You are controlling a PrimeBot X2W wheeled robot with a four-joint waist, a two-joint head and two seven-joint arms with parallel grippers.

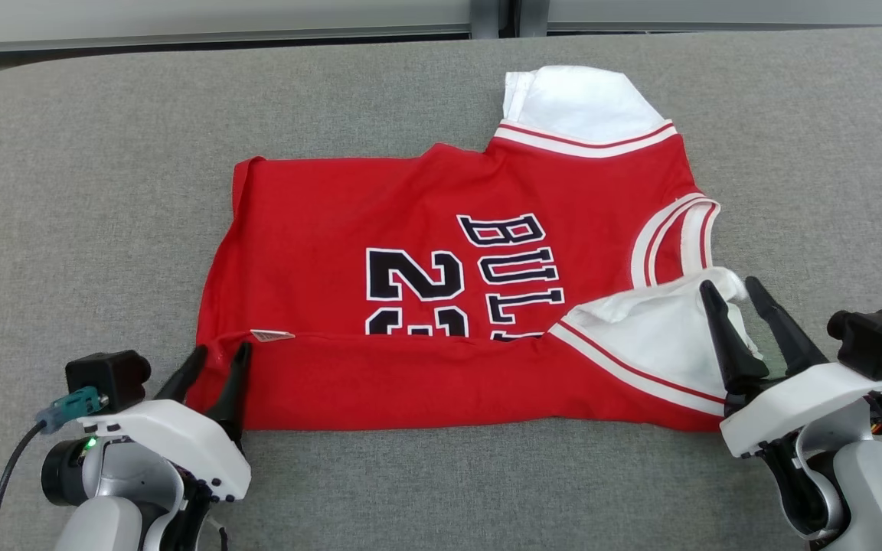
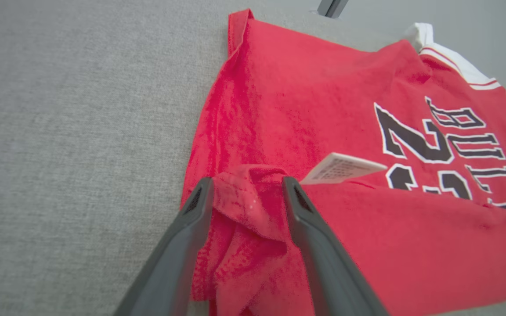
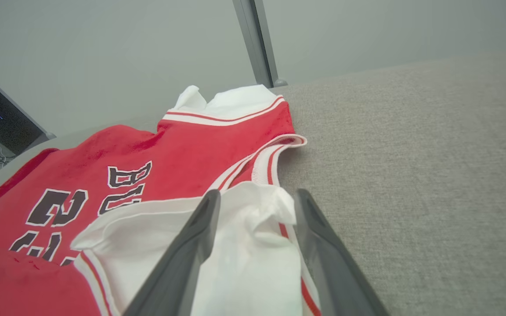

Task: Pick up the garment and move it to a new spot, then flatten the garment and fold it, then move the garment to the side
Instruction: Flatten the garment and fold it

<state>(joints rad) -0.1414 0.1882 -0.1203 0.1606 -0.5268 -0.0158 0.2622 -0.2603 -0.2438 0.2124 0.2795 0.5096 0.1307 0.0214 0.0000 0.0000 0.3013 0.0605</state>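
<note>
Nearest you, at the lower left, your left gripper (image 1: 221, 352) opens around a bunched hump of red cloth at the near left corner of the jersey (image 1: 410, 207). The fabric fills the gap and touches both dark fingers (image 2: 178, 245). At the lower right, your right gripper (image 1: 732, 289) opens around the near white sleeve (image 1: 655, 329), a crumpled tuft of which stands up between its fingertips.

The jersey lies spread sideways across the middle of the grey woven pad (image 1: 104, 191), hem toward your left and neck toward your right. Its near long edge is turned over onto itself as a red band (image 1: 410, 383) running from one gripper to the other. A small white label (image 1: 272, 335) pokes out from under that fold near the left gripper; its print is too small to read.

The fold hides the lower part of the black, white-edged lettering (image 1: 514, 260), so you can read only "BUL". Of the number (image 1: 414, 275) you get a full "2", while the next digit is cut off. The red cloth looks soft and slightly nubby, with white and red striped trim at the neck opening (image 1: 678, 237) and at the sleeve seams.

Farther off, the second white sleeve (image 1: 586, 103) lies rumpled at the far right corner. Beyond the pad's edge, a grey post (image 3: 257, 44) stands against a pale wall (image 3: 103, 52).
</note>
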